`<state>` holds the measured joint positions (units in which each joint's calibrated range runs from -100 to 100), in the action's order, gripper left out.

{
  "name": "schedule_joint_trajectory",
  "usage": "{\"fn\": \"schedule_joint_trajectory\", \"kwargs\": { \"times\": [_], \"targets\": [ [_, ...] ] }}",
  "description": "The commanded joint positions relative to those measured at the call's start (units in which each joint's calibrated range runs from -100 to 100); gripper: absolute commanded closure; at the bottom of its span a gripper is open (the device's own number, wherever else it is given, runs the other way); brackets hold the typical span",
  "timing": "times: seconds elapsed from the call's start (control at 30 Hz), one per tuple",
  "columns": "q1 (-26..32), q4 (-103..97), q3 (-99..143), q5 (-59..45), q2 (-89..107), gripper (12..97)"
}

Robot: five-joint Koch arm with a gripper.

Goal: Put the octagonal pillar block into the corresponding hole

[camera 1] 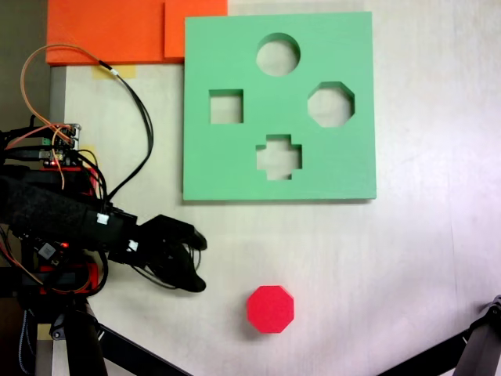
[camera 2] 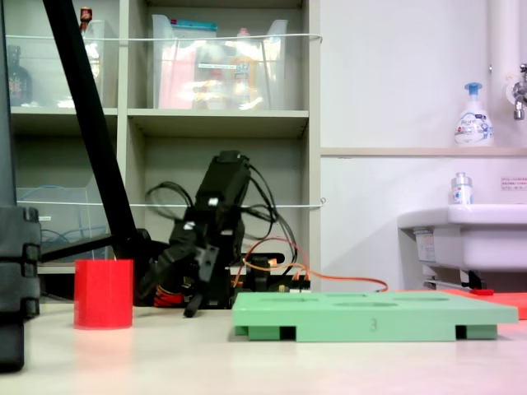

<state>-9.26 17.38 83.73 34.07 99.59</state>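
The red block [camera 1: 271,309] stood upright on the bench [camera 1: 407,258] near its lower edge in the top-down fixed view, well apart from the green board [camera 1: 235,168], which lay toward the bench's upper edge. The octagonal hole [camera 1: 331,104] sat at the board's right side, empty, with a round cutout [camera 1: 278,54] up and left of it, a square one [camera 1: 225,106] at the left and a cross-shaped one [camera 1: 279,157] below. The claw [camera 1: 199,265] hung left of the block, near it but not touching, its dark jaws spread moderately with nothing between them. Bare bench lay between claw and block, and between block and board. The arm [camera 1: 55,211] reached in from the left edge, trailing orange and black wires [camera 1: 141,110]. Orange sheets [camera 1: 117,31] lay at the upper left corner, against the board's corner. In the low side fixed view the block [camera 2: 104,294] stood at the left, the claw [camera 2: 196,306] pointed down just above the bench, and the board [camera 2: 370,314] rested to the right; shelves [camera 2: 214,123], a sink [camera 2: 469,234] and a soap bottle [camera 2: 473,115] stood behind.
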Motion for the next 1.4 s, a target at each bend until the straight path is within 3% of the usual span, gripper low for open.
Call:
{"fn": "schedule_joint_trajectory", "kwargs": {
  "times": [0.0, 0.23, 0.47, 0.6, 0.67, 1.37],
  "targets": [
    [-1.2, 23.0, -7.9, 2.9, 0.4, 63.4],
    [-3.1, 43.4, -25.7, 3.0, 0.4, 66.0],
    [-2.9, 59.9, -51.0, 2.7, -21.7, 47.4],
    [-2.2, 68.6, -66.9, 2.8, -38.8, 27.3],
    [-2.2, 72.1, -74.0, 2.8, -46.0, 23.0],
    [-1.2, 73.6, -106.6, 3.7, -94.4, 19.2]
  ]
}}
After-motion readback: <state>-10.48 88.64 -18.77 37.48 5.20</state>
